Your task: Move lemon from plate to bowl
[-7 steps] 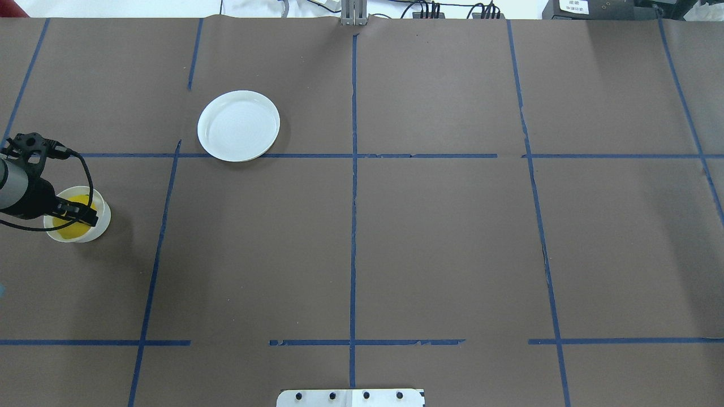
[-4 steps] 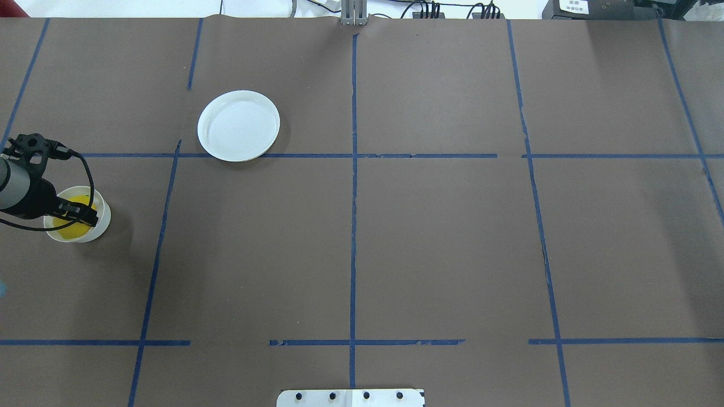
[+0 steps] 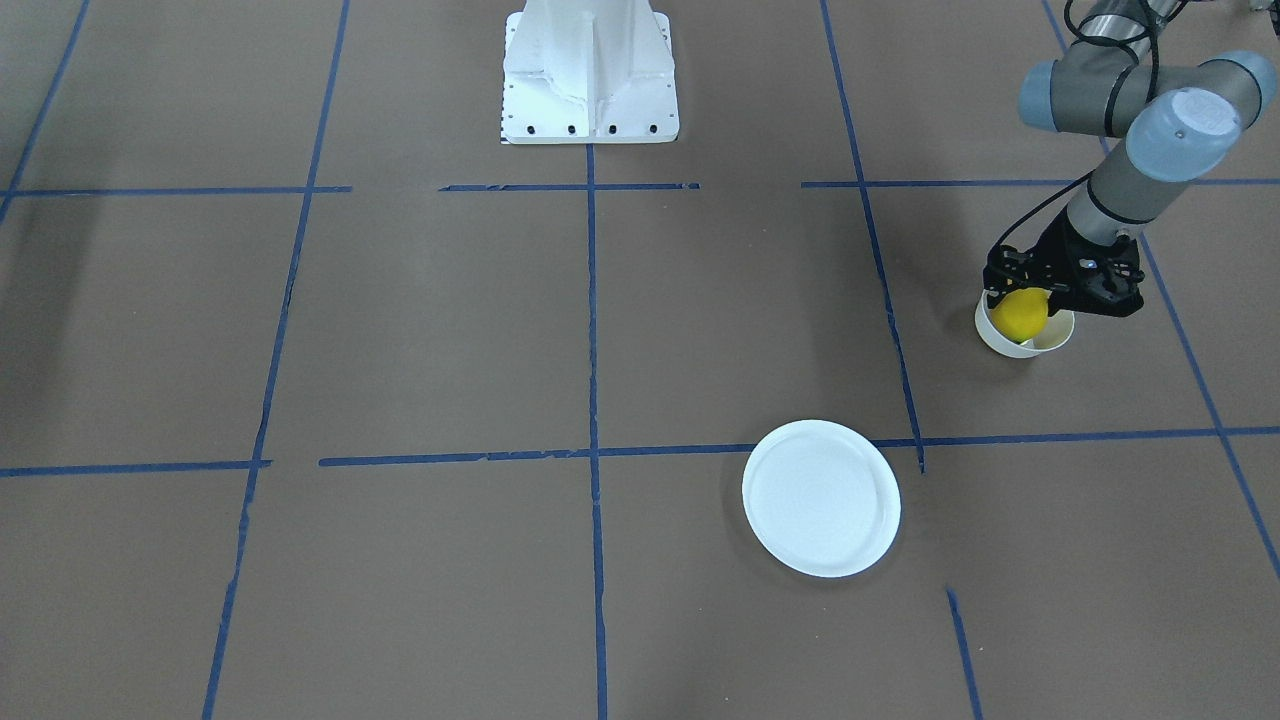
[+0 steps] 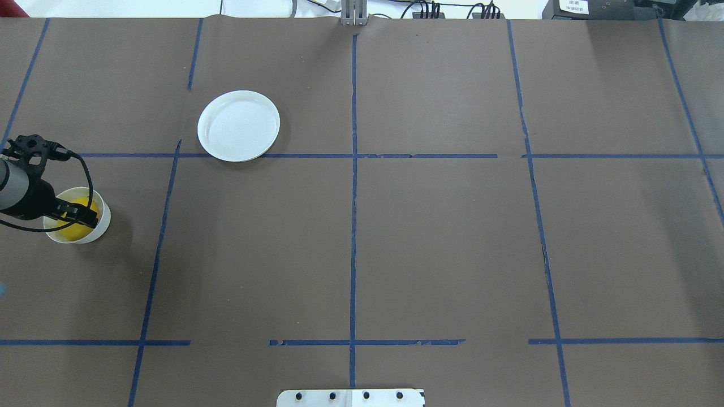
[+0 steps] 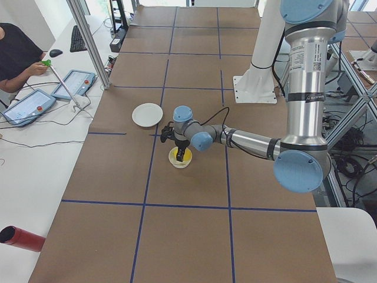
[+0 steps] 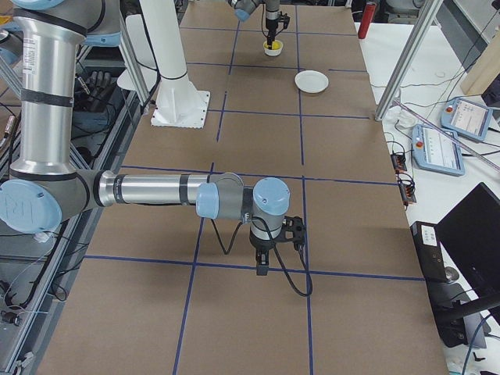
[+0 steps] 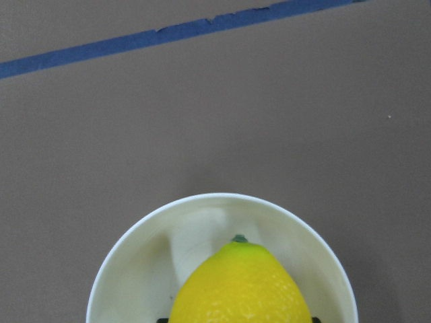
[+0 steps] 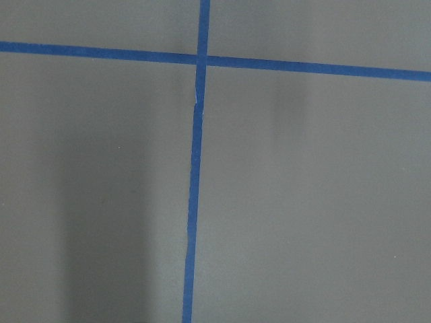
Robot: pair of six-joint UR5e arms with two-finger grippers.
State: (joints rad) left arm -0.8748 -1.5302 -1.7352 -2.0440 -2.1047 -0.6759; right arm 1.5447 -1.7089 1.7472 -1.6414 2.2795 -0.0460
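The yellow lemon (image 3: 1018, 314) sits between the fingers of my left gripper (image 3: 1040, 300), at the mouth of the small off-white bowl (image 3: 1010, 346). The gripper is opening around it. In the left wrist view the lemon (image 7: 239, 286) fills the bottom centre, with the bowl's rim (image 7: 135, 235) around it. Overhead, the left gripper (image 4: 79, 217) covers part of the bowl (image 4: 104, 219) at the far left. The white plate (image 4: 238, 125) lies bare, apart from the bowl. My right gripper (image 6: 262, 266) shows only in the exterior right view, so I cannot tell whether it is open or shut.
Brown paper with blue tape lines covers the table (image 4: 441, 243). The robot's white base (image 3: 590, 70) stands at the table's rear edge. An operator and tablets (image 5: 23, 106) are beside the table's far side. A red cylinder (image 5: 20, 239) lies off the table.
The left gripper with the lemon has barely moved over the bowl. The plate and bowl have not moved.
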